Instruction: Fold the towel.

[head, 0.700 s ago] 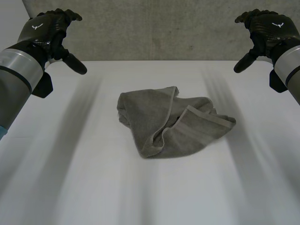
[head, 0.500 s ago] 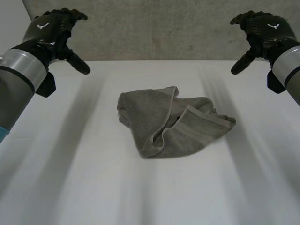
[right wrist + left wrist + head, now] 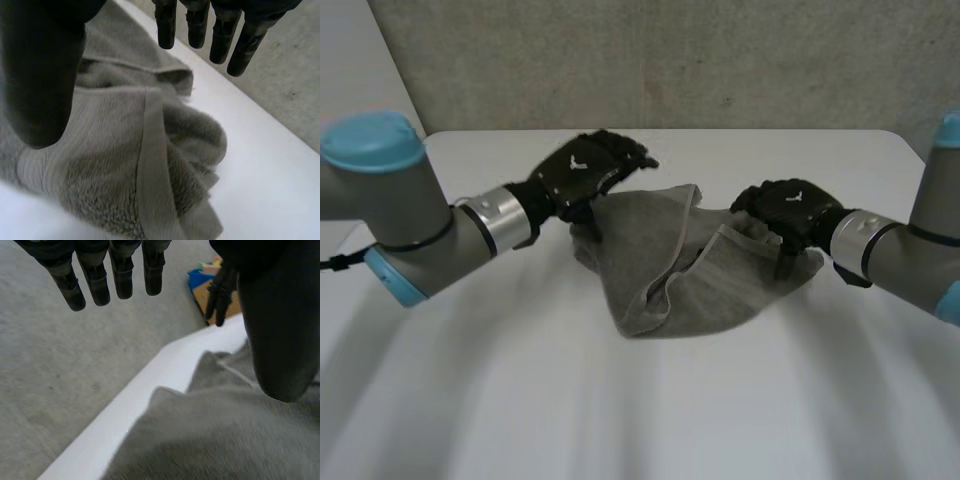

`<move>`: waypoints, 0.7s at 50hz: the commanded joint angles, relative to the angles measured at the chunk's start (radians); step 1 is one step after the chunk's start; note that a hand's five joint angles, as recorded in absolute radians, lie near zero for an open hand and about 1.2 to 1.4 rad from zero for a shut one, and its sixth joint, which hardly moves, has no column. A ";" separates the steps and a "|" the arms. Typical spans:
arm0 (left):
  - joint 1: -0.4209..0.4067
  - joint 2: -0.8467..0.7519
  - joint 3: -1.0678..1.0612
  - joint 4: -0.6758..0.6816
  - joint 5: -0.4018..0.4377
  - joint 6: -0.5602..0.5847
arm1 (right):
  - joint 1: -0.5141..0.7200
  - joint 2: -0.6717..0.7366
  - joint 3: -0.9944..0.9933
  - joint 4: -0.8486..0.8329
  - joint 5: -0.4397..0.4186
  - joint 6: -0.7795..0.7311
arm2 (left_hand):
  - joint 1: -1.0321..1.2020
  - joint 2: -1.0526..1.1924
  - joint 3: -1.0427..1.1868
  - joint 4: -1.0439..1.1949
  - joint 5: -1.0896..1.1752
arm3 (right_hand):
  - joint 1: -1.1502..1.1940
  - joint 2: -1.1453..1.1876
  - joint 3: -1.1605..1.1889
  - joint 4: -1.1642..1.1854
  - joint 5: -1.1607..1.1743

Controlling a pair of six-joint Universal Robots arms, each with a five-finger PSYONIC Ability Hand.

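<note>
Crumpled grey towel (image 3: 665, 275) on the white table (image 3: 620, 410), its far-left edge beneath the left hand (image 3: 585, 170) and its right edge beneath the right hand (image 3: 788, 210), both hands straight-fingered, grasping nothing.

The crumpled towel (image 3: 690, 265) is the one obstacle on the counter (image 3: 620, 410), heaped near its middle. Wide bare counter lies in front of it and out to both sides. The left robot hand (image 3: 585, 170) hangs over the towel's far left edge, and the right robot hand (image 3: 785, 212) sits at its right end (fingers straight on both, thumbs apart). Between them the towel's middle is uncovered.
</note>
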 commanded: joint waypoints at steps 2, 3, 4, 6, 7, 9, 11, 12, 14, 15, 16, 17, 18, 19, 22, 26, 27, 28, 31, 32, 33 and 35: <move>-0.036 -0.193 0.075 0.027 0.028 0.194 | 0.038 0.128 -0.049 -0.115 0.006 -0.012 | -0.105 -0.060 -0.043 -0.050 -0.052 | -0.069 -0.077 -0.007 -0.060 -0.060; -0.036 -0.193 0.075 0.027 0.028 0.195 | 0.038 0.129 -0.049 -0.115 0.006 -0.012 | -0.105 -0.060 -0.043 -0.050 -0.052 | -0.069 -0.077 -0.007 -0.060 -0.060; -0.042 -0.222 0.086 0.032 0.028 0.227 | 0.046 0.150 -0.061 -0.129 0.008 -0.014 | -0.106 -0.060 -0.043 -0.050 -0.052 | -0.069 -0.077 -0.007 -0.060 -0.060; -0.048 -0.244 0.097 0.033 0.028 0.261 | 0.050 0.169 -0.069 -0.137 0.008 -0.015 | -0.105 -0.060 -0.043 -0.050 -0.052 | -0.069 -0.077 -0.007 -0.060 -0.060; -0.051 -0.259 0.104 0.033 0.028 0.296 | 0.060 0.190 -0.078 -0.141 0.006 -0.018 | -0.105 -0.060 -0.043 -0.050 -0.052 | -0.069 -0.077 -0.007 -0.060 -0.060; -0.053 -0.273 0.113 0.035 0.026 0.330 | 0.070 0.205 -0.086 -0.143 0.008 -0.025 | -0.105 -0.060 -0.043 -0.050 -0.052 | -0.069 -0.077 -0.007 -0.060 -0.060; -0.056 -0.287 0.123 0.036 0.023 0.362 | 0.080 0.219 -0.094 -0.143 0.011 -0.035 | -0.102 -0.057 -0.043 -0.050 -0.049 | -0.069 -0.077 -0.007 -0.060 -0.060; -0.059 -0.299 0.133 0.036 0.021 0.386 | 0.087 0.231 -0.098 -0.143 0.017 -0.047 | -0.090 -0.045 -0.043 -0.050 -0.037 | -0.069 -0.077 -0.007 -0.060 -0.060; -0.059 -0.305 0.143 0.036 0.018 0.400 | 0.093 0.242 -0.098 -0.143 0.024 -0.061 | -0.040 0.005 -0.043 -0.050 0.013 | -0.069 -0.077 -0.007 -0.060 -0.060; -0.059 -0.308 0.147 0.035 0.005 0.408 | 0.101 0.250 -0.100 -0.143 0.032 -0.080 | 0.027 0.072 -0.043 -0.050 0.080 | -0.069 -0.077 -0.007 -0.060 -0.060; -0.058 -0.308 0.149 0.035 -0.011 0.409 | 0.106 0.256 -0.100 -0.143 0.040 -0.101 | 0.083 0.128 -0.043 -0.050 0.136 | -0.069 -0.077 -0.007 -0.060 -0.060; -0.058 -0.308 0.149 0.035 -0.011 0.409 | 0.106 0.256 -0.100 -0.143 0.040 -0.101 | 0.083 0.128 -0.043 -0.050 0.136 | -0.069 -0.077 -0.007 -0.060 -0.060; -0.058 -0.307 0.149 0.035 -0.021 0.413 | 0.107 0.261 -0.100 -0.143 0.047 -0.123 | 0.179 0.224 -0.043 -0.050 0.232 | -0.040 -0.048 -0.007 -0.060 -0.030; -0.058 -0.305 0.146 0.035 -0.028 0.414 | 0.107 0.267 -0.100 -0.138 0.052 -0.141 | 0.261 0.307 -0.043 -0.050 0.315 | 0.121 0.114 -0.007 -0.060 0.131; -0.056 -0.300 0.139 0.026 -0.029 0.414 | 0.109 0.274 -0.097 -0.130 0.046 -0.164 | 0.534 0.579 -0.043 -0.050 0.587 | 0.625 0.617 -0.007 -0.060 0.635; -0.053 -0.294 0.129 0.021 -0.035 0.414 | 0.104 0.252 -0.087 -0.121 0.046 -0.154 | 0.761 0.807 -0.043 -0.050 0.815 | 1.152 1.144 -0.007 -0.060 1.162; -0.051 -0.288 0.120 0.017 -0.046 0.416 | 0.104 0.251 -0.087 -0.121 0.046 -0.153 | 0.843 0.888 -0.043 -0.050 0.896 | 1.152 1.145 -0.007 -0.060 1.162; -0.051 -0.268 0.107 0.015 -0.063 0.416 | 0.100 0.229 -0.081 -0.117 0.050 -0.149 | 0.905 0.950 -0.043 -0.050 0.958 | 1.152 1.145 -0.007 -0.060 1.162; -0.053 -0.210 0.069 0.016 -0.116 0.417 | 0.095 0.167 -0.060 -0.111 0.049 -0.134 | 0.932 0.977 -0.043 -0.050 0.985 | 1.152 1.145 -0.007 -0.060 1.162; -0.053 -0.210 0.069 0.017 -0.117 0.417 | 0.092 0.132 -0.042 -0.110 0.044 -0.127 | 0.932 0.977 -0.043 -0.050 0.985 | 1.152 1.145 -0.007 -0.060 1.162; -0.053 -0.167 0.032 0.013 -0.152 0.417 | 0.092 0.132 -0.041 -0.110 0.044 -0.127 | 0.934 0.980 -0.043 -0.050 0.988 | 1.152 1.145 -0.007 -0.060 1.162; -0.050 -0.130 -0.007 0.010 -0.178 0.416 | 0.089 0.095 -0.020 -0.109 0.040 -0.120 | 0.932 0.977 -0.043 -0.050 0.985 | 1.152 1.145 -0.007 -0.060 1.162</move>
